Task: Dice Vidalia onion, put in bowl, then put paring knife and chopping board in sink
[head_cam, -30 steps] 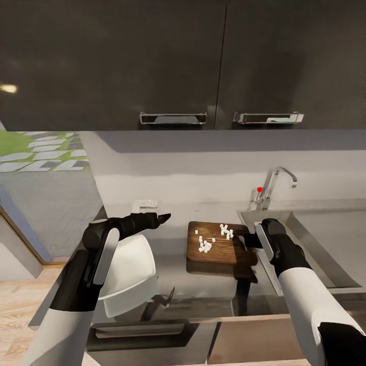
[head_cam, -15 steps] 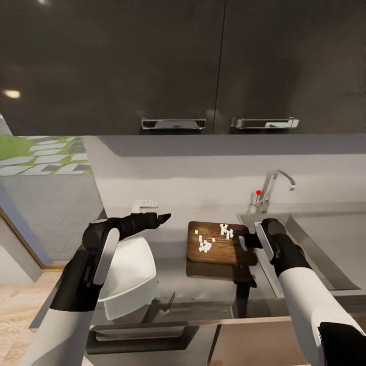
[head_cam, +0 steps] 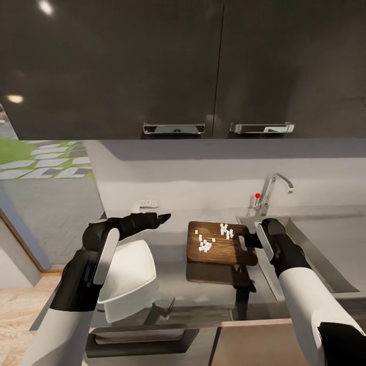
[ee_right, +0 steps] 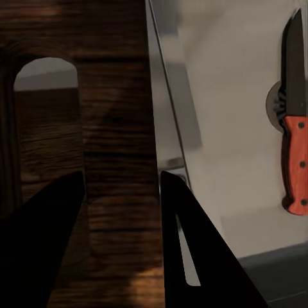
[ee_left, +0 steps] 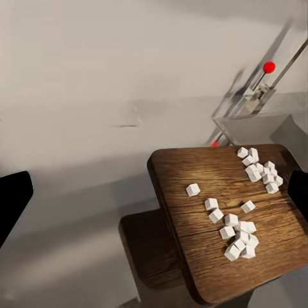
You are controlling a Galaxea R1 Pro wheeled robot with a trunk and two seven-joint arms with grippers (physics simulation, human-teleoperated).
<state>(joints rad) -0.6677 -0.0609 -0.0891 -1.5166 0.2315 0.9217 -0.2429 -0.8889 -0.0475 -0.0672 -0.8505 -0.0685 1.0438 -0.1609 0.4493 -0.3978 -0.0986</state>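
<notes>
My right gripper (head_cam: 245,240) is shut on the right edge of the dark wooden chopping board (head_cam: 216,246), near its oval slot, and holds it a little above the grey countertop (head_cam: 203,290). Several white cubes of diced onion (head_cam: 206,245) lie on the board. In the right wrist view the fingers (ee_right: 45,244) straddle the board (ee_right: 115,115). The paring knife (ee_right: 295,128), red-handled, lies in the sink (head_cam: 325,244) over the drain. My left gripper (head_cam: 163,218) hangs open left of the board, above the white square bowl (head_cam: 129,274).
Glossy black upper cabinets (head_cam: 152,61) with chrome handles hang close above. The chrome tap (head_cam: 274,189) and red knob (head_cam: 258,195) stand at the sink's back left corner. A wall socket (head_cam: 145,205) sits behind the bowl. The countertop ends left of the bowl.
The whole picture has shifted as the camera moved. Both arms keep their places in it, and the gap between the board and its reflection on the countertop has widened slightly.
</notes>
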